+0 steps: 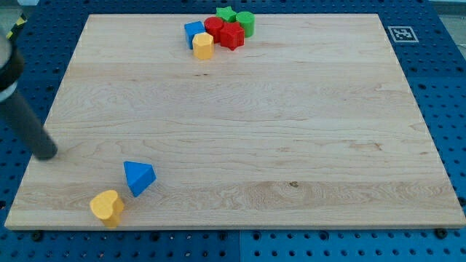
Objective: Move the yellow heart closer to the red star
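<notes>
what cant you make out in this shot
- Rod above my tip: cut off by the view's left edge and blurred.
- Red cylinder: partly hidden behind the red star.
- Green star: lower part hidden by the red blocks.
- Blue cube: partly covered by the yellow block, whose exact shape is unclear.

Wooden board [291, 131]: block cluster [220, 31] top; yellow heart [107, 207], blue triangle [138, 177] bottom-left.

Yellow heart [107, 207] lies bottom left; red star [232, 36] top, well apart.
</notes>
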`<state>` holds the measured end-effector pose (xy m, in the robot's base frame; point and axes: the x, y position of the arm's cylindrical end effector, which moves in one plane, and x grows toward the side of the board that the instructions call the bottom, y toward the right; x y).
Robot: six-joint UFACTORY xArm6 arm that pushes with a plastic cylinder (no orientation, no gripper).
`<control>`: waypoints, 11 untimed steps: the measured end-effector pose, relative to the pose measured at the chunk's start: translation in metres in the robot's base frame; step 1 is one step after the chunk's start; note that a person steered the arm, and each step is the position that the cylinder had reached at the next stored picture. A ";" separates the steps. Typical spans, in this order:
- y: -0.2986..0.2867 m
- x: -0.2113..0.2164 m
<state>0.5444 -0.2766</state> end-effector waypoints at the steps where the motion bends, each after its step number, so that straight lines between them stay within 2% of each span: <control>1: 0.045 0.062; 2: 0.069 0.074; 5: 0.077 0.073; 8: 0.128 0.073; 11: 0.175 0.044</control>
<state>0.5885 -0.1020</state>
